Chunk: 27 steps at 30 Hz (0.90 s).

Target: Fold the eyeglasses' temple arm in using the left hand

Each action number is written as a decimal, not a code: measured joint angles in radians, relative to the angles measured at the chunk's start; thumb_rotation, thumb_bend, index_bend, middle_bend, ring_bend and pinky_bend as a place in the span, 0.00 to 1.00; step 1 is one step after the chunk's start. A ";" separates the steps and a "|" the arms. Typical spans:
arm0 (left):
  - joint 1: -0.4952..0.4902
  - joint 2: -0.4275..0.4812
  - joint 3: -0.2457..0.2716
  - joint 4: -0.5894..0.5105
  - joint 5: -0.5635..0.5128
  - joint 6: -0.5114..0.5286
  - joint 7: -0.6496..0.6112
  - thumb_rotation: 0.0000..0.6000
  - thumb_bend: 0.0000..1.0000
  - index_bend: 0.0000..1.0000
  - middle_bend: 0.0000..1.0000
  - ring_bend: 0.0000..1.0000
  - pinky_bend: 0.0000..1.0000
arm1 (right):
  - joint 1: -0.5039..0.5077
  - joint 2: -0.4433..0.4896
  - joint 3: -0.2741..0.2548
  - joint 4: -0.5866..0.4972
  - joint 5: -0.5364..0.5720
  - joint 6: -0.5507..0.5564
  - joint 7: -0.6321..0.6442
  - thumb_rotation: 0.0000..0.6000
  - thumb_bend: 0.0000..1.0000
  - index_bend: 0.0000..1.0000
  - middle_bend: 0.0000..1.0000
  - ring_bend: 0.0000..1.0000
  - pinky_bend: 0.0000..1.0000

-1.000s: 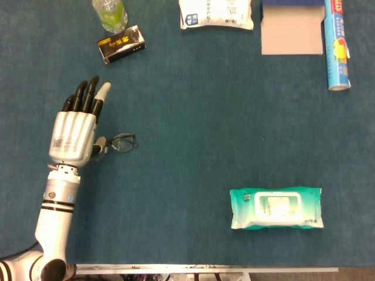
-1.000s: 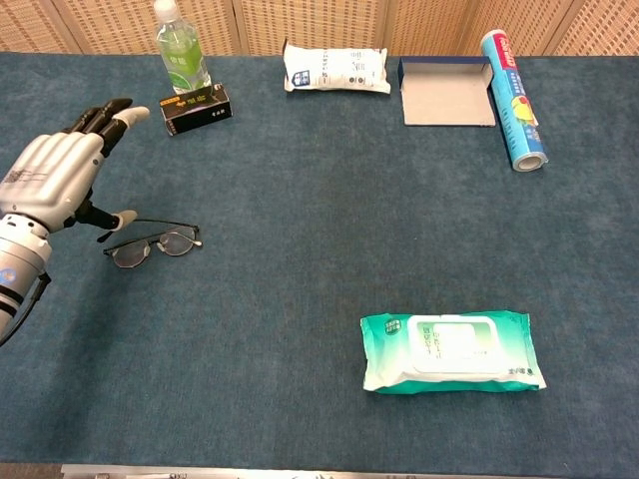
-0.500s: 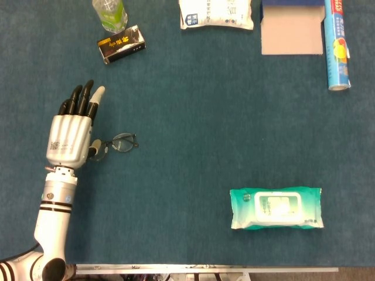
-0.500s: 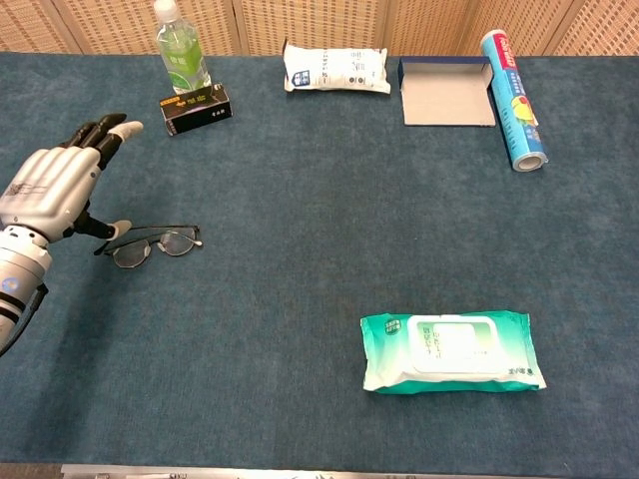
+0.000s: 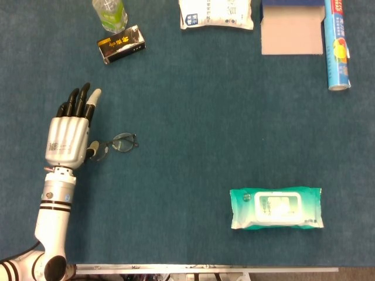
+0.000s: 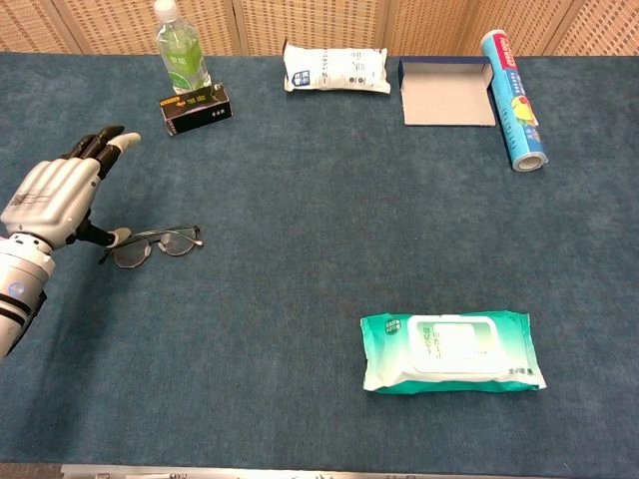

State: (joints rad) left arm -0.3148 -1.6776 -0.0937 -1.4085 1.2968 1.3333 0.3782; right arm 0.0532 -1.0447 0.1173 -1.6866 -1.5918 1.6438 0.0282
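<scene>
The robot's left hand (image 5: 65, 136) lies flat and unclenched over the blue table (image 5: 193, 134), its fingers (image 6: 98, 145) stretched straight toward the far edge and holding nothing, while its thumb tip sits at the left end of the eyeglasses (image 5: 116, 143), which rest lenses-down on the cloth just to the right of the hand. Compared with a second ago the hand has drawn slightly leftward and toward the robot, and the eyeglasses' frame has stayed in place; in the chest view the temple arm now lies close along the frame (image 6: 158, 242). Well beyond the eyeglasses, toward the far edge, stand a green bottle (image 5: 109, 13) and a black box (image 5: 121, 44) just in front of it; farther right along that edge are a white pouch (image 5: 217, 13), an open cardboard box (image 5: 292, 26) and a blue roll (image 5: 337, 44). A green wipes pack (image 5: 276, 208) lies well to the right of the eyeglasses, nearer the robot. The right hand appears in neither view
</scene>
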 measured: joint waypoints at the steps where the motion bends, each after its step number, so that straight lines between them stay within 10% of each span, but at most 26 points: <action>1: 0.000 -0.001 0.001 0.003 0.000 -0.001 -0.002 1.00 0.17 0.05 0.00 0.03 0.19 | 0.000 0.000 0.000 0.000 0.000 0.000 0.000 1.00 0.39 0.63 0.52 0.41 0.44; 27: 0.013 -0.028 0.007 0.078 0.008 -0.020 -0.058 1.00 0.17 0.05 0.00 0.03 0.19 | -0.001 0.002 0.003 0.000 0.003 0.001 0.002 1.00 0.39 0.63 0.52 0.41 0.44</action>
State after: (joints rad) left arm -0.3014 -1.7054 -0.0869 -1.3305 1.3052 1.3137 0.3198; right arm 0.0526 -1.0422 0.1201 -1.6861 -1.5886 1.6453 0.0304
